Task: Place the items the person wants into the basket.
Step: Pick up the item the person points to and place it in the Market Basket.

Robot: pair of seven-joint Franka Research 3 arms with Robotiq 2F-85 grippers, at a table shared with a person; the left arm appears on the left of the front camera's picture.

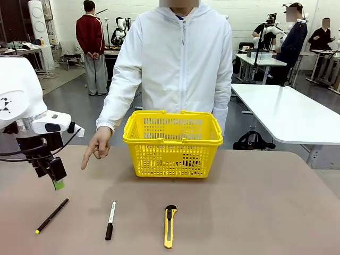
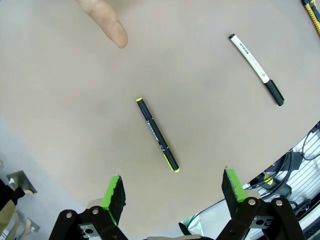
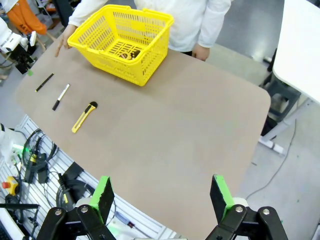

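Wide-open and empty, the left gripper (image 2: 173, 186) hovers over the black pen (image 2: 157, 134) on the table (image 1: 255, 202), near the person's pointing hand (image 1: 96, 146). The likely next move is to lower, straddle the barrel, close, then carry it to the yellow basket (image 1: 172, 159).

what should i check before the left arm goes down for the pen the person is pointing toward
1. left gripper open: ok
2. black pen lying free, just ahead of the left gripper: ok
3. person's hand apart from the pen: ok, the finger points beside it
4. white marker well away from the pen: ok
5. basket upright, top open: ok
6. pen square to the gripper's closing line: not ok, it lies at a slant
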